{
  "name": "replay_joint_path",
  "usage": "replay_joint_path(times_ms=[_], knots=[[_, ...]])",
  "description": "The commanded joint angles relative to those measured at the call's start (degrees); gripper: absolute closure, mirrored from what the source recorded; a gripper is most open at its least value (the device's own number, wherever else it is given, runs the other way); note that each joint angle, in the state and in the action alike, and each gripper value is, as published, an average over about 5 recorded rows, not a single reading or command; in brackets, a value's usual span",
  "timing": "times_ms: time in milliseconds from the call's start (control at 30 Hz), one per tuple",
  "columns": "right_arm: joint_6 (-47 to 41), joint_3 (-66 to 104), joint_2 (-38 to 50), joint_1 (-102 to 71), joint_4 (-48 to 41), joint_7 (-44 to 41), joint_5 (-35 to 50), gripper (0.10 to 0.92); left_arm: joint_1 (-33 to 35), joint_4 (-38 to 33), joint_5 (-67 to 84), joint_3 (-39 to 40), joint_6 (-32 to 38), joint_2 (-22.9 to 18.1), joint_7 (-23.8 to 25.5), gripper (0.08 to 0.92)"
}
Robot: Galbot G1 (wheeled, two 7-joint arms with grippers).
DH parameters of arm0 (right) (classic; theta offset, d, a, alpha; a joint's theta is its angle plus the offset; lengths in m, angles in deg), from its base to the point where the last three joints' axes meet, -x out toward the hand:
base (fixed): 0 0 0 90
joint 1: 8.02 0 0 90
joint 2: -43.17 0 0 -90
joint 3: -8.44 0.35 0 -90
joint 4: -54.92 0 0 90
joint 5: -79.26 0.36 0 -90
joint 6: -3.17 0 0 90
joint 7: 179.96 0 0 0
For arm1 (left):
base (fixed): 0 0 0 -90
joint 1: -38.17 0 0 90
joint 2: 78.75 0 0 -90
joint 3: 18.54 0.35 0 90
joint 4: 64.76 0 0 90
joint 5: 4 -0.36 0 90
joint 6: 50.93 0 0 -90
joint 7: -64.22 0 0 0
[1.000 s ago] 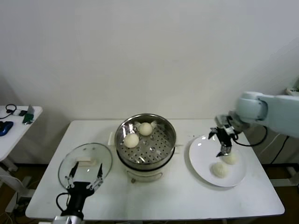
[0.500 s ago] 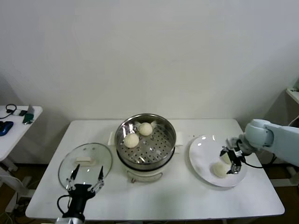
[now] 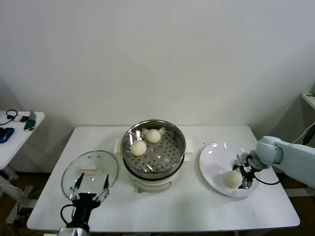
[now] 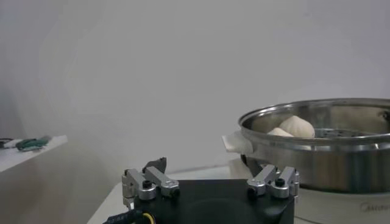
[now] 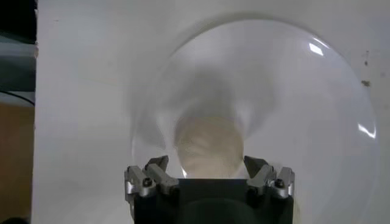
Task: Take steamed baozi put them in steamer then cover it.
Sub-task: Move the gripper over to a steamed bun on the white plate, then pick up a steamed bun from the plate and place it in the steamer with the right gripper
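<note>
The steamer [image 3: 129, 158] stands mid-table with two baozi [image 3: 138, 147] [image 3: 153, 135] on its perforated tray; it also shows in the left wrist view [image 4: 317, 155]. Two baozi [image 3: 232, 178] lie on the white plate [image 3: 211, 164]. My right gripper [image 3: 242, 173] is low at that plate, open, with one bun [image 5: 209, 145] between its spread fingers [image 5: 155, 165] and not touching them. The other bun on the plate is mostly hidden by the gripper. The cover [image 3: 74, 177] lies flat left of the steamer. My left gripper [image 3: 90, 189] is open and empty at the cover's near edge.
A small side table [image 3: 19, 135] with dark items stands far left. The white table's front edge [image 3: 162, 227] runs just below both grippers. The wall is close behind the steamer.
My right arm has dropped from above the plate and swung to the right. Its gripper now sits low at the plate with a bun between its fingers. The left arm has not moved.
</note>
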Motion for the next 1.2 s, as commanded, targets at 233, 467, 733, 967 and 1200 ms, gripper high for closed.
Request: replay_joint_path(times_ms=[233, 467, 733, 967, 1200], knots=[[-0.07, 2.23, -1.91, -3.48, -2.14, 0.24, -0.08, 0.203, 0.03, 0.23, -0.1, 0.42, 0.2, -0.22, -0.03, 0.177], [0.24, 1.45, -2.01, -2.0, -2.23, -0.65, 0.42, 0.278, 0.07, 0.26, -0.08, 0.3, 0.29, -0.22, -0.1, 0.177], [1.33, -2.49, -2.33, 4.59, -2.52, -2.31, 3.3, 0.316, -0.09, 0.25, 0.24, -0.09, 0.4, -0.32, -0.17, 0.177], [3.73, -10.56, -3.87, 17.59, -1.24, -4.32, 6.85, 0.361, 0.0, 0.21, 0.24, -0.08, 0.55, -0.51, -0.25, 0.177], [12.35, -24.69, -10.65, 42.54, 1.84, -9.02, 13.82, 0.353, -0.04, 0.32, 0.18, -0.16, 0.65, -0.5, -0.34, 0.177]])
